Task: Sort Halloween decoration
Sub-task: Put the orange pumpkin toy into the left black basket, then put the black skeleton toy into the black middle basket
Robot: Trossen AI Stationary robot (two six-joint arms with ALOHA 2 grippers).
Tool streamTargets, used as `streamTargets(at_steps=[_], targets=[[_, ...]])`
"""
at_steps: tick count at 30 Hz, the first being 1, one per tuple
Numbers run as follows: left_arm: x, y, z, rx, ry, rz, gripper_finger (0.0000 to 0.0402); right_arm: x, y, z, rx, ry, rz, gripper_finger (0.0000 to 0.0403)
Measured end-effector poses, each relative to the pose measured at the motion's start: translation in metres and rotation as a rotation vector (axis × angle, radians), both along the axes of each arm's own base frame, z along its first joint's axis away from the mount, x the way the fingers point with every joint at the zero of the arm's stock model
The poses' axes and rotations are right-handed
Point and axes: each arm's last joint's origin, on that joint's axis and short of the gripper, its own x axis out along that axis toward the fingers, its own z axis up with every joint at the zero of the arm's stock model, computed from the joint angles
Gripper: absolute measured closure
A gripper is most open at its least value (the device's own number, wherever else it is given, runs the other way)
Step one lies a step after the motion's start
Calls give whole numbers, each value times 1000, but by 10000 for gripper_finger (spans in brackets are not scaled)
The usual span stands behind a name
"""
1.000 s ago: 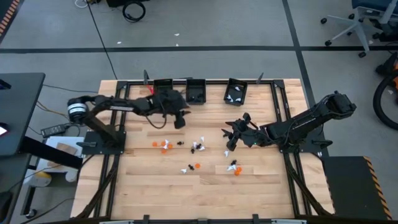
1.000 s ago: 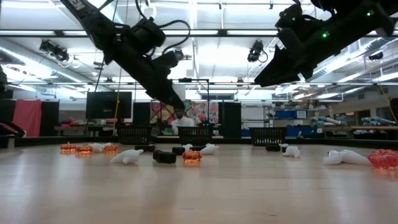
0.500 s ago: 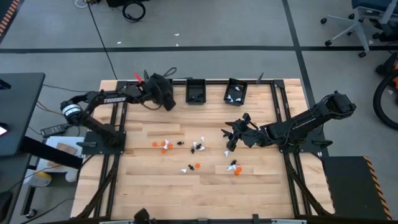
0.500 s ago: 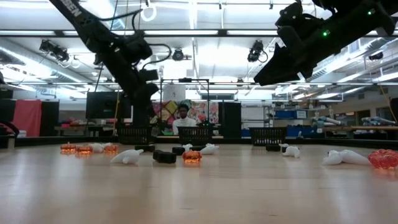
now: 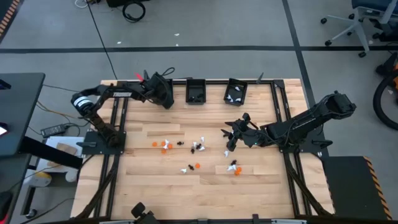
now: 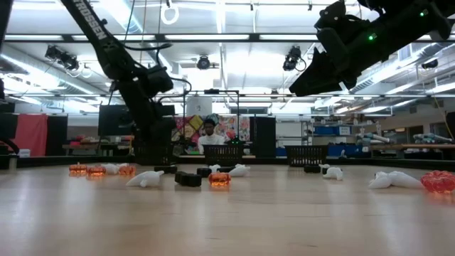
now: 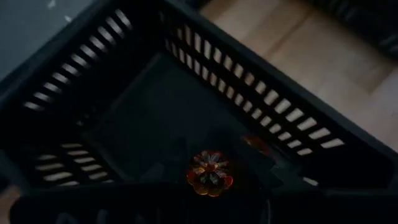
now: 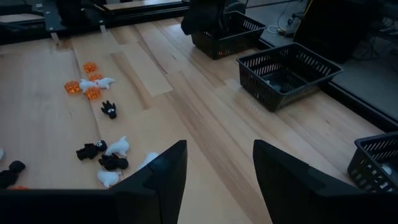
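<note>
My left gripper (image 5: 164,98) hangs over the leftmost black bin (image 7: 249,81) at the table's far left, shut on a tiny orange pumpkin trinket (image 7: 209,173). Two more black bins stand along the far edge, the middle bin (image 5: 196,92) and the right bin (image 5: 236,92). The Halloween decoration (image 5: 198,147) lies scattered on the wooden table as small orange, black and white pieces. My right gripper (image 5: 231,135) hovers open above the table's right middle, with nothing between its fingers (image 8: 165,174). My left gripper pinches the orange pumpkin trinket (image 7: 209,173) between its two fingers. The fingers slant down into the bin from the table's near side. The trinket sits above the bin's dark floor; whether it touches the floor, I cannot tell.
Black frame rails (image 5: 277,102) run round the table. The wood near the front edge (image 5: 199,199) is bare. In the low view a person (image 6: 209,135) shows in the room beyond the far edge.
My left gripper has swung from the table's middle left toward the far left corner, sinking and rolling as it went. It now stands over the leftmost bin. My right gripper has kept still.
</note>
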Motion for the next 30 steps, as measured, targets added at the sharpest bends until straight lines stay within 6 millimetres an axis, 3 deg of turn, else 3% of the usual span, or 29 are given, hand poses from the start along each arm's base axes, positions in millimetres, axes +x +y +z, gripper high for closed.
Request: streamTargets(at_steps=[8,16,20,25,30], targets=[[0,0,-2,-8,3,5,313,0,0,0,-6,4,3,214],[0,1,0,-1,5,-3,236,0,0,0,-6,4,3,214],[3,-3,17,69,-32,-42,212,0,0,0,-7,4,3,214],[13,-32,47,264,-130,-167,215,0,0,0,-9,6,4,214],[17,-81,55,355,-242,-322,225,0,0,0,-9,6,4,214]])
